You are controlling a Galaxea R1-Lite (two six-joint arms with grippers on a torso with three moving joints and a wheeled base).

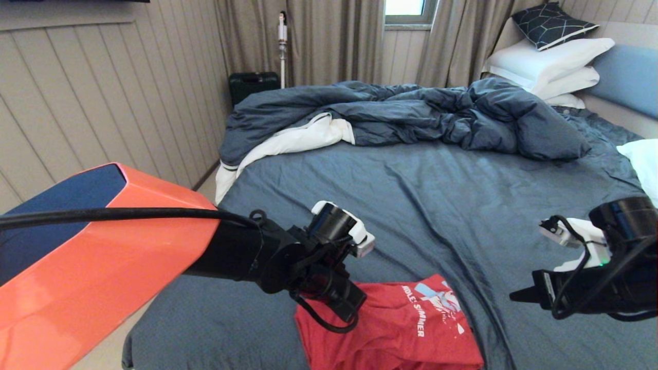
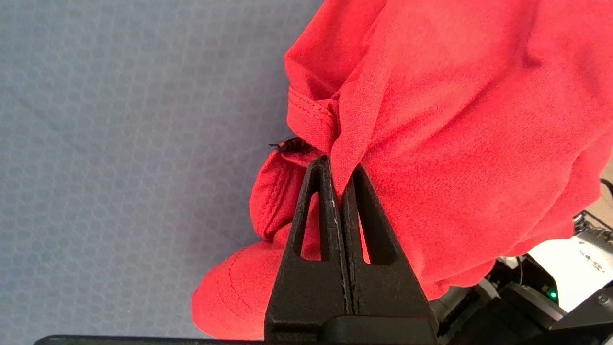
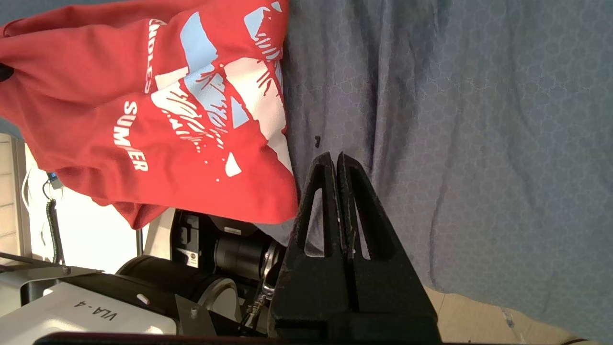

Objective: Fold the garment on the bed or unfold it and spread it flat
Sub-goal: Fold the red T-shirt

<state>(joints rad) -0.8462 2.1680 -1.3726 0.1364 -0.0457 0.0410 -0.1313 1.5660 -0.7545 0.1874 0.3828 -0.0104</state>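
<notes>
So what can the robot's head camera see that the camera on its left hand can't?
Only the head camera shows the rumpled dark blue duvet, the white pillows, the curtains, the right gripper shut and empty over the sheet, and the white and blue print on the T-shirt.

Only the left hand's camera shows the left gripper shut, pinching a fold of red cloth.

Both show the red T-shirt and the blue-grey sheet.

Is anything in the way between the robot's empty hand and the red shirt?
Nothing visible is. The right gripper is shut and empty, beside the garment, with only bare sheet of the bed between them. The left gripper already pinches a fold of the red cloth.
</notes>
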